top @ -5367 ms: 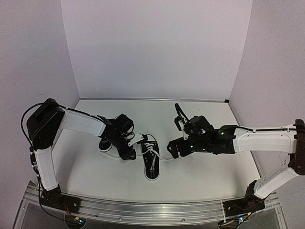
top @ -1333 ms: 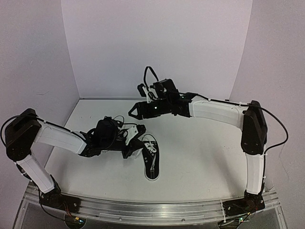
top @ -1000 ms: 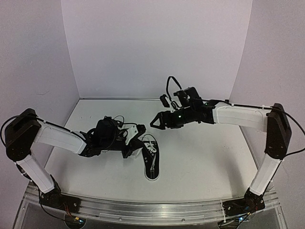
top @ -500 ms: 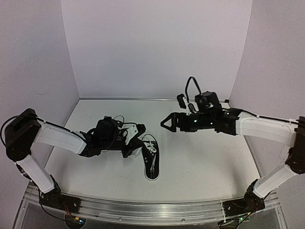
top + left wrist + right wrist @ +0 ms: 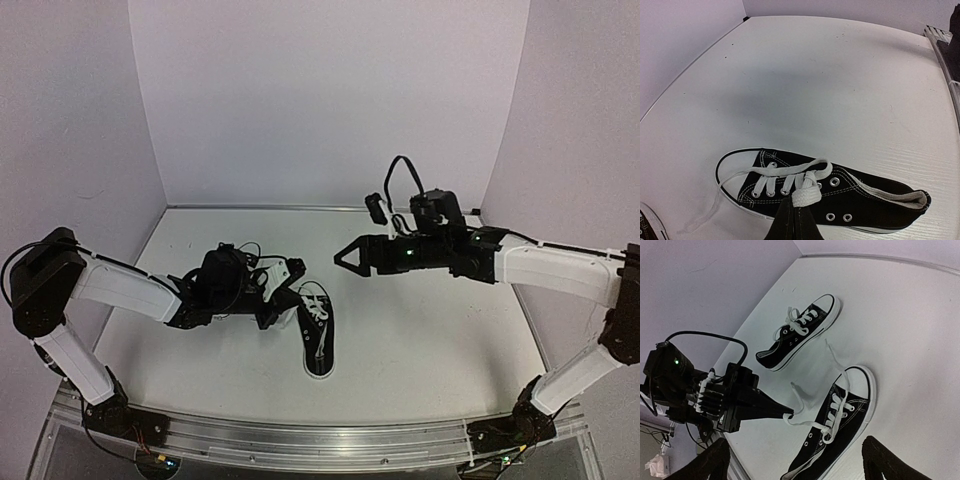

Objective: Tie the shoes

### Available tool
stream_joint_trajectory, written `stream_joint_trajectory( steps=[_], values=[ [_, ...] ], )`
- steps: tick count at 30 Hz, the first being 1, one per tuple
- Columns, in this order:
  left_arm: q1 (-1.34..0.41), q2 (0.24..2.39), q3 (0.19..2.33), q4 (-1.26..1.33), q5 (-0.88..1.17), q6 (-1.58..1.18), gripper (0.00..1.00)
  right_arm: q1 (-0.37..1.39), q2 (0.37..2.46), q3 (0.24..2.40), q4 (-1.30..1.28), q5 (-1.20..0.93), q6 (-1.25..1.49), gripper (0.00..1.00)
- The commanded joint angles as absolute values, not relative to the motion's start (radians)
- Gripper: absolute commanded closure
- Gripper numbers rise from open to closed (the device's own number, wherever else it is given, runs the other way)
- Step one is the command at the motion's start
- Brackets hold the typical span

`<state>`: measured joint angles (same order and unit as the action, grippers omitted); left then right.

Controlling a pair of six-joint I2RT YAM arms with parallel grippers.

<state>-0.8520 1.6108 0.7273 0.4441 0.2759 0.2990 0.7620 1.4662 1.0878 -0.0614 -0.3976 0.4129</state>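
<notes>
Right wrist view takes in a pair: the far shoe [image 5: 799, 334] and the near shoe [image 5: 840, 427]. Both are black canvas with white soles, white toe caps and white laces. They stand on their soles on the white surface [image 5: 910, 340], close together but not touching. Two arms are in the scene, one reaching in from each side. Any print on the canvas or soles is too small to read. One small green lamp [image 5: 675, 361] glows on the left arm's wrist.

The left fingers [image 5: 767, 410] are clenched tight, their tips pinching a lace [image 5: 806, 196] of the near shoe. From the left wrist camera the pinch sits on a folded bit of lace over the middle of the tongue, with silver eyelets on either side. A second loose strand trails off past the toe cap onto the surface.

The right fingers [image 5: 715, 462] are spread wide and released, one at each lower corner of their own camera's picture, holding and touching nothing. From above they hang in the air, well clear of both shoes, pointing toward the left arm.
</notes>
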Motion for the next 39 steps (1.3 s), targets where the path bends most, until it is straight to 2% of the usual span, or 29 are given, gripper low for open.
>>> stream_joint_trajectory(
  steps=[1, 6, 9, 25, 36, 39],
  values=[
    [-0.857, 1.607, 0.776, 0.507, 0.265, 0.303, 1.0, 0.768, 1.56, 1.098, 0.022, -0.564, 0.437, 0.27],
    [-0.858, 1.607, 0.775, 0.515, 0.256, 0.299, 1.0, 0.776, 1.647, 1.104, 0.047, -0.622, 0.473, 0.48],
    [-0.857, 1.607, 0.775, 0.519, 0.254, 0.3, 1.0, 0.784, 1.674, 1.093, 0.092, -0.653, 0.499, 0.52],
    [-0.861, 1.62, 0.788, 0.523, 0.27, 0.296, 1.0, 0.811, 1.822, 1.154, 0.173, -0.691, 0.547, 0.61],
    [-0.864, 1.617, 0.788, 0.516, 0.276, 0.301, 1.0, 0.811, 1.863, 1.199, 0.173, -0.696, 0.538, 0.61],
    [-0.864, 1.615, 0.79, 0.513, 0.276, 0.303, 1.0, 0.811, 1.876, 1.205, 0.173, -0.7, 0.54, 0.71]
  ],
)
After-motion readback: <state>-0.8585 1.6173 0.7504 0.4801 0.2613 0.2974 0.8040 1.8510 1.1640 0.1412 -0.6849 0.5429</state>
